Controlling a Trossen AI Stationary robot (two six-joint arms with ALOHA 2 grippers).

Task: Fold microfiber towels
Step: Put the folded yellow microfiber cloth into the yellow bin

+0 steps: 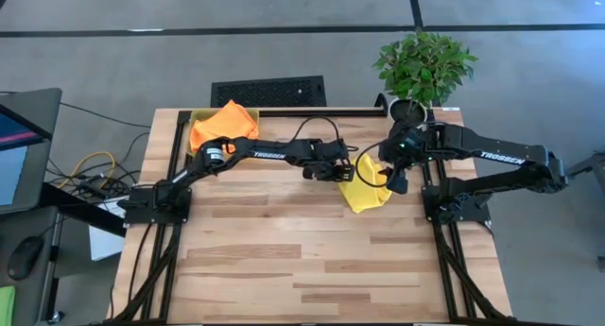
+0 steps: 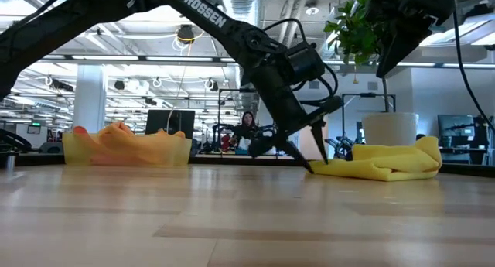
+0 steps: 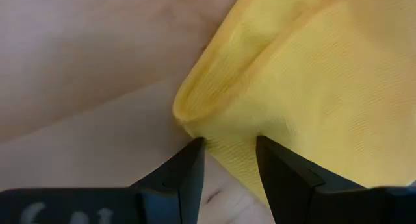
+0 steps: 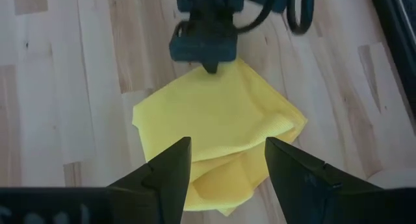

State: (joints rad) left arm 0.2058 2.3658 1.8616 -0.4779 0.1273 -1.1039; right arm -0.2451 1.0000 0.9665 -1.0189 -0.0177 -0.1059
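On the wooden table (image 1: 284, 269) the yellow towel (image 1: 365, 191) lies crumpled and partly folded toward the right side, well clear of the near edge. The left gripper (image 3: 229, 160) sits low at the towel's left edge, its fingers parted around a fold of the cloth without pressing it shut. The right gripper (image 4: 227, 160) hangs above the towel, fingers spread wide and empty. Farther back, at the left rear corner, orange towels (image 1: 224, 124) are heaped in a yellow bin (image 2: 77, 149). A potted plant (image 1: 422, 66) stands at the right rear corner.
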